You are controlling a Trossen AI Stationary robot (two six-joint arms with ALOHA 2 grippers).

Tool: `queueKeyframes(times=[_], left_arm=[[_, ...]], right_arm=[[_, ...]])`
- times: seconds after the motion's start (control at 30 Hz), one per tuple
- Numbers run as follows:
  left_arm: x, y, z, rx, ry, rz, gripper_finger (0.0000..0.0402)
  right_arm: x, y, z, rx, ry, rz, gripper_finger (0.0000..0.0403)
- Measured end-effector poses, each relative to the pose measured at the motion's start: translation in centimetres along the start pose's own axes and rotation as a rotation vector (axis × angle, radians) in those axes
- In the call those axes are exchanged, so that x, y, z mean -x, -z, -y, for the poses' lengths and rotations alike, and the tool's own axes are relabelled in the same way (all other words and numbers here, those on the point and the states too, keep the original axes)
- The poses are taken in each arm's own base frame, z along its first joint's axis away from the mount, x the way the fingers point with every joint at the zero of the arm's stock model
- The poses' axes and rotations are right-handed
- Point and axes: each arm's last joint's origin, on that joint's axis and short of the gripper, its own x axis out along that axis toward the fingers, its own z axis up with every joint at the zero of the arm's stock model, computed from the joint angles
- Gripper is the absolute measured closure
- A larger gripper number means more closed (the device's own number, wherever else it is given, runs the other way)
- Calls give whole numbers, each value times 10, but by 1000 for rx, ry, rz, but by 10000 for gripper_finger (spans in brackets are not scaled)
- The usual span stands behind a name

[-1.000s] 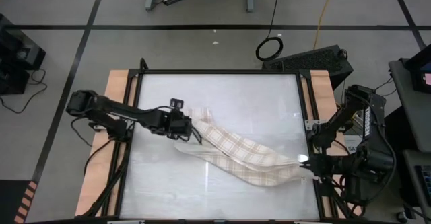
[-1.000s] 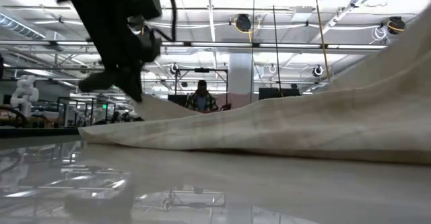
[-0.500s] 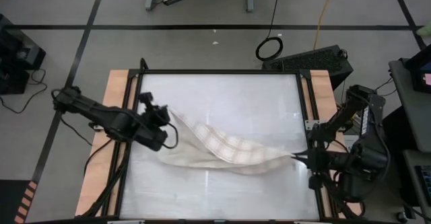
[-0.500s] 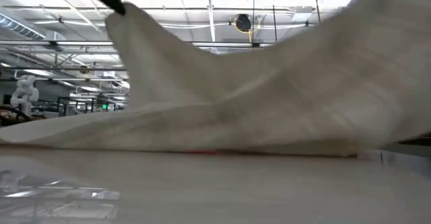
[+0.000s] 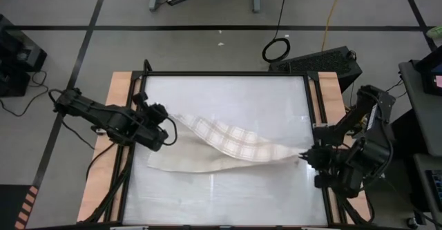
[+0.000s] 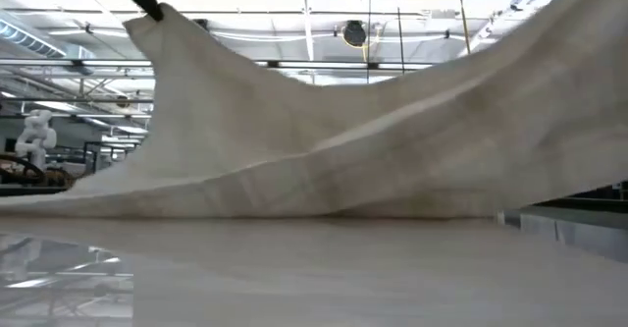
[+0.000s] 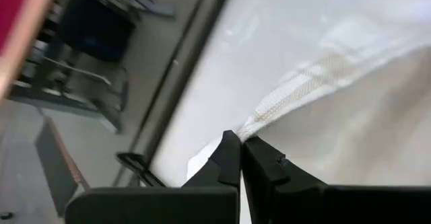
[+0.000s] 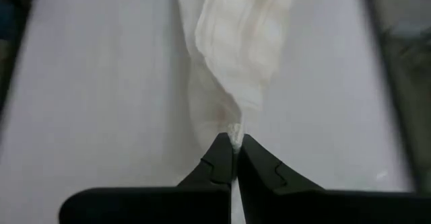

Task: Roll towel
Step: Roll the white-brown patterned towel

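The cream towel with tan plaid stripes [image 5: 228, 146] stretches across the middle of the white table, lifted at both ends, its lower edge [image 5: 186, 166] lying on the table. My left gripper [image 5: 168, 119] is shut on its left end, near the table's left edge. My right gripper [image 5: 306, 156] is shut on its right end, at the table's right edge. In the low view the towel [image 6: 373, 150] rises in a peak at the left, where a dark fingertip [image 6: 147, 1] holds it. My left gripper pinches a corner of the towel [image 7: 250, 126] between its two fingers, only at their tips. That end is lifted clear and the cloth runs down away from the fingers. My right gripper pinches a bunched corner of the towel [image 8: 235, 131] between its fingertips. The cloth fans out from the fingers toward the table's left.
The white table top [image 5: 228, 92] has a black frame and wooden side rails [image 5: 117, 92]. A dark box [image 5: 324, 61] stands behind the far right corner. Free room lies on the far and near parts of the table.
My left gripper has gone toward the table's left edge and up, carrying the towel's left end with it. My right gripper has moved a little toward the far edge. The towel, already stretched out lengthwise before, now sags between the two grippers.
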Motion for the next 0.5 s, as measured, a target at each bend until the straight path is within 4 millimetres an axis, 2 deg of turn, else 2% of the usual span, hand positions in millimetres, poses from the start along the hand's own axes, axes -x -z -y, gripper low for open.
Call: queueKeyframes(times=[0.13, 0.23, 0.4, 0.5], left_arm=[[-4, 6, 6, -18, 84, -91, 392], [-8, 11, 16, -30, 178, -156, 366], [-11, 22, 37, -56, 311, -194, 279], [-10, 27, 44, -79, 329, -179, 219]], right_arm=[[2, 4, -3, -56, -44, -51, 403], [-3, 9, -4, -90, -43, -102, 403], [-20, 22, -8, -91, -8, -194, 403], [-26, 27, -9, -90, 17, -213, 403]])
